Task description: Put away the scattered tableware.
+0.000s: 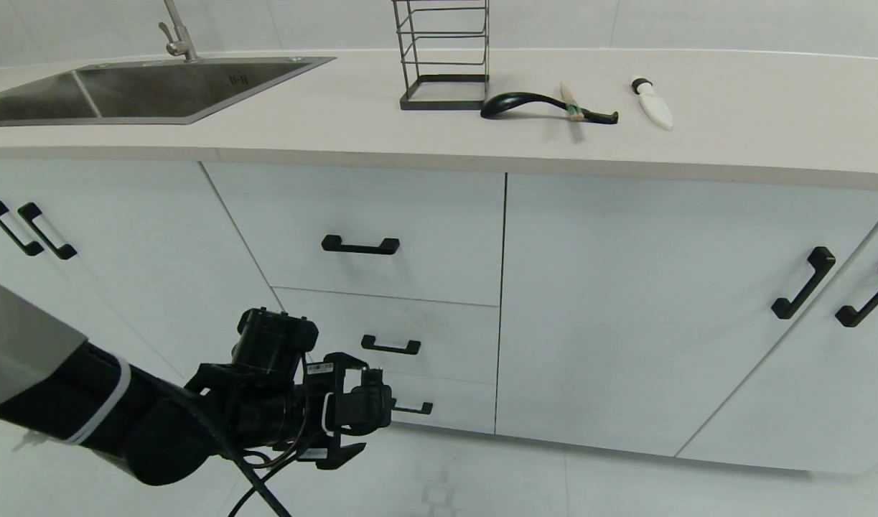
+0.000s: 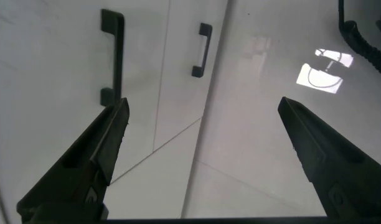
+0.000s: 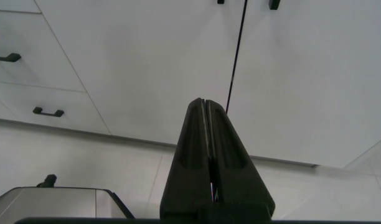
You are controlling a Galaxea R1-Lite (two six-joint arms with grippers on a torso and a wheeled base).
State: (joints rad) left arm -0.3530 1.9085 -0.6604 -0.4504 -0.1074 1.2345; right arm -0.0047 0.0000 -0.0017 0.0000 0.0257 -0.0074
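On the countertop a black wire rack stands upright. A black ladle lies just beside its base, a green-banded wooden stick across its handle, and a white utensil lies farther right. The left gripper hangs wide open and empty before the lower drawers. The right gripper has its fingers pressed together.

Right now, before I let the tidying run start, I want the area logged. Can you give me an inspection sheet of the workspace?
Surface: pale countertop, with a sink at its left end.
Job's things: black ladle lying beside the wire rack; wooden stick with a green band crossing the ladle's handle; white utensil with a black end lying apart, further right.
Clutter: nothing seen.
Grippers: left gripper open, low before the bottom drawer; right gripper shut, empty.
Cables: black cable looping under the left arm.
Surroundings: white cabinets with black handles, pale floor.
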